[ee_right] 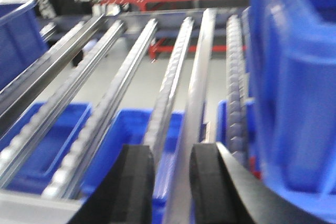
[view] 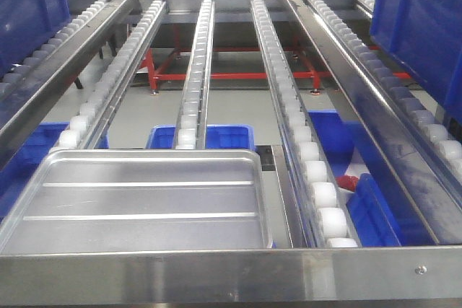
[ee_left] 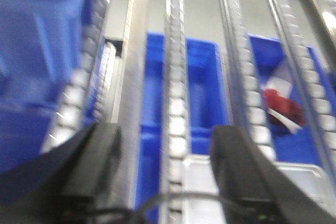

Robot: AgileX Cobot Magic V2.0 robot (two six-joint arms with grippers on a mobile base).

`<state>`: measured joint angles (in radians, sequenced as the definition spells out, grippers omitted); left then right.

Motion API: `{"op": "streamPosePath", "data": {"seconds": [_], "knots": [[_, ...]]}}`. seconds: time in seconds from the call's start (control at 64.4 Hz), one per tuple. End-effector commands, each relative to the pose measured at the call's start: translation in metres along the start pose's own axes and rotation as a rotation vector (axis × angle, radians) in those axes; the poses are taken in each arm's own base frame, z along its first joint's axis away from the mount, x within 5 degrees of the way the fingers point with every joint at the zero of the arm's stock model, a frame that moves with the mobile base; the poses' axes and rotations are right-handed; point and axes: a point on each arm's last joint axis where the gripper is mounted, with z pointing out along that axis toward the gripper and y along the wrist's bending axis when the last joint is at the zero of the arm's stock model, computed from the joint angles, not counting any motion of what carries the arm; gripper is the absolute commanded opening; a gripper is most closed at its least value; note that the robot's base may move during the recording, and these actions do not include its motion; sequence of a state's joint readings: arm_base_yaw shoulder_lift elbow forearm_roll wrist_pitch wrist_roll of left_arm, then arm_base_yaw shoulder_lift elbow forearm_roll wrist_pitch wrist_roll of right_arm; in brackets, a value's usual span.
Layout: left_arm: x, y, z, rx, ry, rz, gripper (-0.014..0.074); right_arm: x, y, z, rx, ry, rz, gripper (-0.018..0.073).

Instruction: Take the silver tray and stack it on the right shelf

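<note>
Roller rack (view: 196, 84) carries silver tray (view: 144, 203), lower left of front view, at front bar (view: 231, 275). L gripper (ee_left: 165, 135) and R gripper (ee_right: 172, 153): both released, empty. Risk: low rim may slip pinch; tray drops between tracks into blue bins (view: 224, 136).

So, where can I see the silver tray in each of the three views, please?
Front-facing: the silver tray lies at the lower left, just behind the front bar.
Left wrist: a broad part of it shows, at the bottom right.
Right wrist: the tray's far edge shows at the bottom left.
Shared landmark: the blue bin below the roller tracks.
</note>
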<state>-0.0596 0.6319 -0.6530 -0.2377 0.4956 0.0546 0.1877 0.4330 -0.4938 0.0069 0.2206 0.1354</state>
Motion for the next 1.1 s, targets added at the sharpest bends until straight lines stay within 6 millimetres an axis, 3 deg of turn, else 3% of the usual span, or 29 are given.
{"op": "streamPosePath", "data": {"seconds": [0.0,0.124,0.233,0.357,0.45,0.559,0.792,1.087], "knots": [[-0.012,-0.005,0.0,0.036,-0.036,-0.058,0.037,-0.011,0.008,0.008,-0.065,-0.017,0.025,0.0344],[-0.008,-0.008,0.003,0.058,0.021,-0.007,0.0371,0.0,0.019,0.025,-0.137,0.119,0.031,0.0344],[-0.008,-0.025,0.004,0.177,0.035,0.045,0.0371,0.002,0.036,0.041,-0.219,0.246,0.054,0.0344],[-0.004,-0.043,0.007,0.255,0.211,0.24,0.0371,0.001,0.062,0.06,-0.311,0.431,0.012,0.0344],[-0.001,-0.051,0.015,0.254,0.357,0.234,0.0371,0.008,0.083,0.079,-0.344,0.578,0.002,0.0344],[0.003,-0.054,0.036,0.193,0.463,0.176,0.0371,0.019,0.105,0.108,-0.315,0.729,0.052,0.0344],[0.025,-0.051,0.089,0.033,0.642,0.138,0.037,0.049,0.128,0.167,-0.196,0.923,0.107,0.0344],[0.034,-0.061,0.137,-0.002,0.736,0.14,0.0371,0.092,0.136,0.199,-0.126,1.023,0.121,0.0344]]}}
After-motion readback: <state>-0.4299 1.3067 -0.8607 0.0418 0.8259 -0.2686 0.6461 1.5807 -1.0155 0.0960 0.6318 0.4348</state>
